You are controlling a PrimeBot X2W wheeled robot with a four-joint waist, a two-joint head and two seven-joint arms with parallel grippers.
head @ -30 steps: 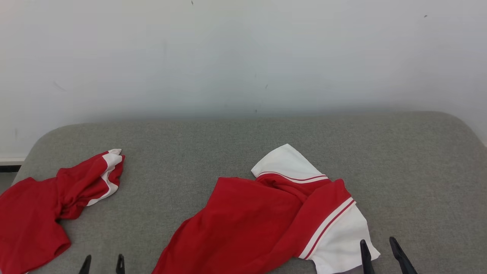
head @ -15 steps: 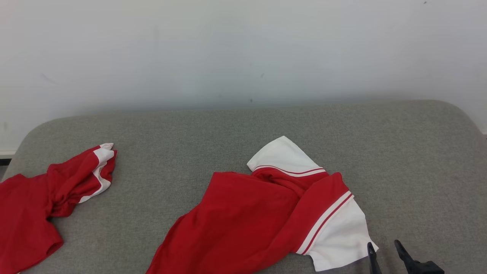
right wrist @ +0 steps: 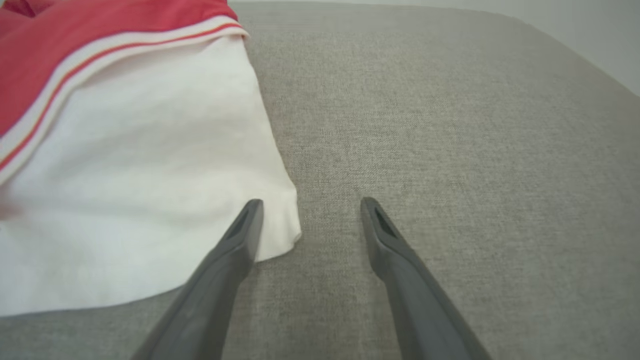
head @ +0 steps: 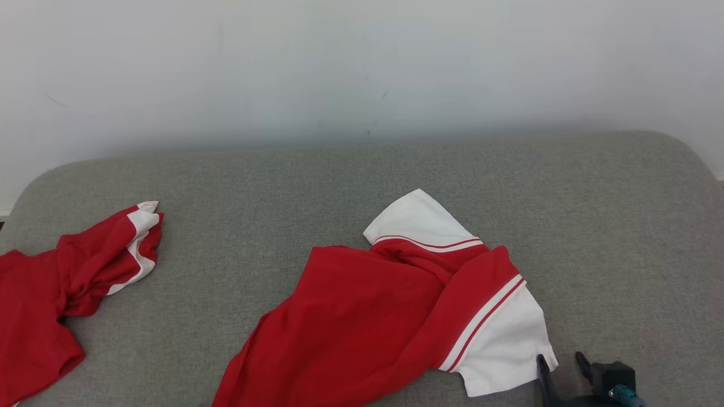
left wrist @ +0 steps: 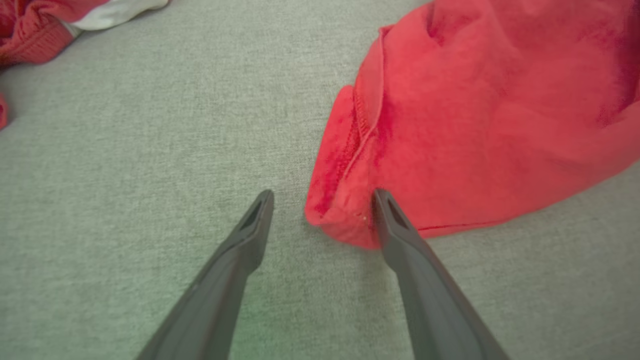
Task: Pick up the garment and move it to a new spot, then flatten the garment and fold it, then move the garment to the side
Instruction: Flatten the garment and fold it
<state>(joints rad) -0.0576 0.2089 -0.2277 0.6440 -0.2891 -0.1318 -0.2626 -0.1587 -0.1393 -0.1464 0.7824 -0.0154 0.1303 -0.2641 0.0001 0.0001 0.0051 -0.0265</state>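
You are looking at a grey woven tabletop (head: 362, 181) with rounded far corners, and it is butting up against a plain white wall (head: 362, 62). The wall is showing a few small dark specks (head: 384, 94) near its middle. A crumpled red top (head: 39, 288) is lying at the left end of the tabletop and running off the left edge of the head view. Its sleeve, trimmed with a white band (head: 138, 223), is pointing toward the wall, while the red body is bunching into folds nearer the camera.
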